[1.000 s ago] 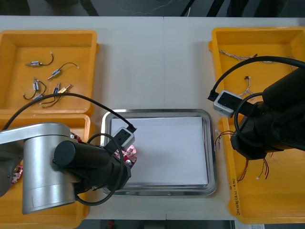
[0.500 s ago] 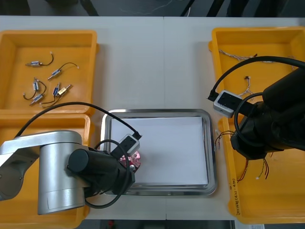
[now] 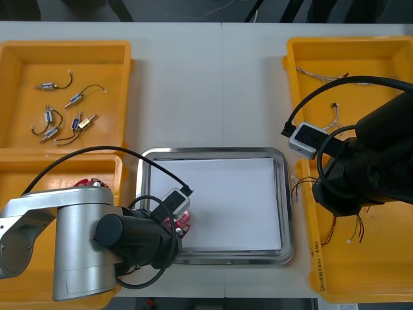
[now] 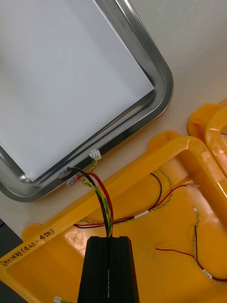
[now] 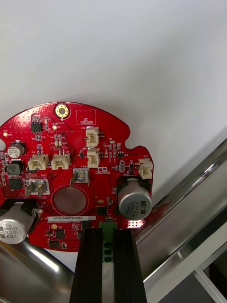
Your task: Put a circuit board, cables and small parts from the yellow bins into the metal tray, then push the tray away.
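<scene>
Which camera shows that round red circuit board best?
The left wrist view: the circuit board shows nearly its whole face, gripped at its edge by the left pincer. The front view catches a red sliver beside the arm. The right wrist view faces the right pincer and its cables.

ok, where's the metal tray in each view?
Front view: metal tray mid-table between the yellow bins, circuit board at its near-left corner.
Right wrist view: beyond the right tool, which pinches red and yellow cables; two rounded corners.
Left wrist view: shiny rim beside the board gripped by the left tool.
Shared landmark: its white inside.
</scene>
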